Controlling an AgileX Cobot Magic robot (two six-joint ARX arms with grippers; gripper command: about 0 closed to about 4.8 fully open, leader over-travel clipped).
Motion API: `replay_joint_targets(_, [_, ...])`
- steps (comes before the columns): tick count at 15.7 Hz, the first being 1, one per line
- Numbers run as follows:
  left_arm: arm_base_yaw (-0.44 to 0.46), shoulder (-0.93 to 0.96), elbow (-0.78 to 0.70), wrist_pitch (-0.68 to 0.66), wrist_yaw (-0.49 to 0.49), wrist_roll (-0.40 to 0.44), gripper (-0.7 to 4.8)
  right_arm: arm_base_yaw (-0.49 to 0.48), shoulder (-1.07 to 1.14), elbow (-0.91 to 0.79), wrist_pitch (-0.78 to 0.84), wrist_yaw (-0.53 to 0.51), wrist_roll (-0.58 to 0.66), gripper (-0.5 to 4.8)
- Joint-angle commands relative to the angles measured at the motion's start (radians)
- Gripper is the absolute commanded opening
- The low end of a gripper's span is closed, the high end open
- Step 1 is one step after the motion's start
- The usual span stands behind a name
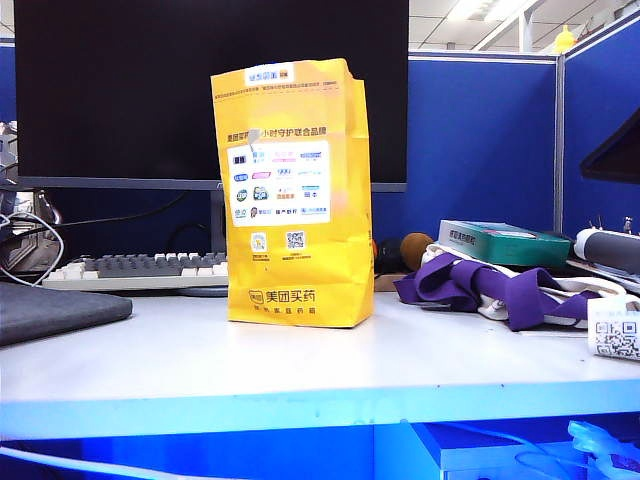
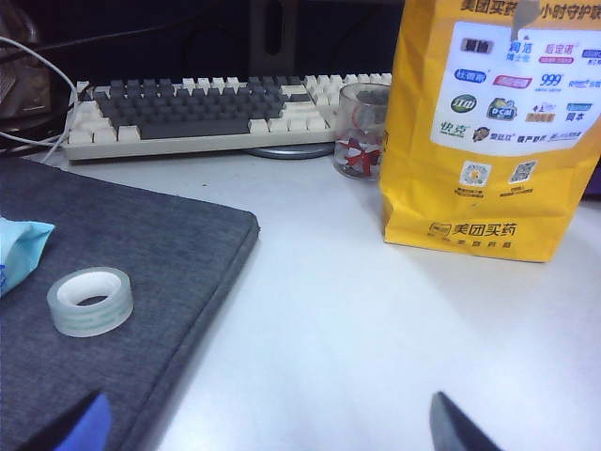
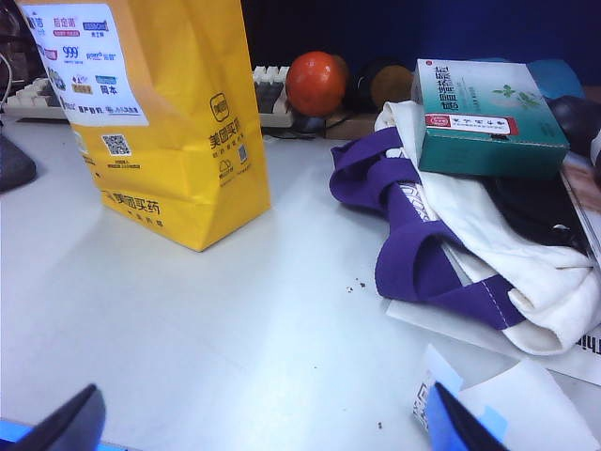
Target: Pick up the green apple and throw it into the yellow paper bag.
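- The yellow paper bag (image 1: 293,195) stood upright near the middle of the white table (image 1: 300,360), its white logo panel and QR codes facing the exterior camera, brown print along its base.
- The green apple showed in none of the three views; where it lay could not be told.
- Only part of the right arm appeared in the exterior view.
- The left gripper (image 2: 272,427) hung low over the table in front of the bag, only its fingertips (image 2: 80,425) showing at the frame's edge (one blue-tinted, one dark); they stood spread far apart with bare tabletop between them, pinching nothing.
- The right gripper (image 3: 268,418) likewise sat low over bare table, its fingertips (image 3: 70,423) wide apart and empty.
- Left wrist view: a grey fabric mat (image 2: 122,272) lay on the table with a roll of clear tape (image 2: 90,301) resting on it; beyond it, a grey-and-cream keyboard (image 2: 207,113), and a small glass jar (image 2: 362,130) just beside the bag.
- Right wrist view: a purple-and-white cloth bag (image 3: 451,235) lay crumpled well apart from the yellow bag, with a teal box (image 3: 488,117) resting on it.
- Behind these, near the keyboard's end, sat an orange-red ball (image 3: 315,83).
- A dark monitor (image 1: 200,90) filled the background behind the bag in the exterior view.
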Motion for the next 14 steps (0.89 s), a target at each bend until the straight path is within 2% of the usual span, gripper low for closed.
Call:
replay_joint_targets(1, [0.000,-0.001,0.002,0.013,0.002,-0.003,4.79,-0.001,-0.069,-0.019,0.000,0.001,0.003,4.79])
replay_joint_targets(4, [0.001,-0.001,-0.018,0.016,0.002,-0.003,4.79,-0.056,-0.158,-0.037,-0.043,0.001,0.003,4.79])
replay_joint_targets(7, [0.004,-0.001,-0.077,0.019,0.006,-0.005,4.79,-0.188,-0.157,-0.037,-0.050,0.000,0.003,4.79])
replay_joint_targets(8, [0.020,-0.001,-0.076,0.041,0.058,-0.006,4.79,-0.260,-0.157,-0.037,-0.051,0.000,0.003,4.79])
replay_joint_targets(10, [0.047,-0.001,-0.076,0.057,0.077,-0.006,4.79,-0.384,-0.157,-0.037,-0.051,0.008,0.003,4.79])
replay_joint_targets(12, [0.090,-0.001,-0.076,0.058,0.078,-0.006,4.79,-0.449,-0.157,-0.037,-0.051,0.008,0.003,4.79])
replay_joint_targets(14, [0.193,-0.001,-0.076,0.058,0.077,-0.006,4.79,-0.475,-0.157,-0.037,-0.051,0.008,0.003,4.79])
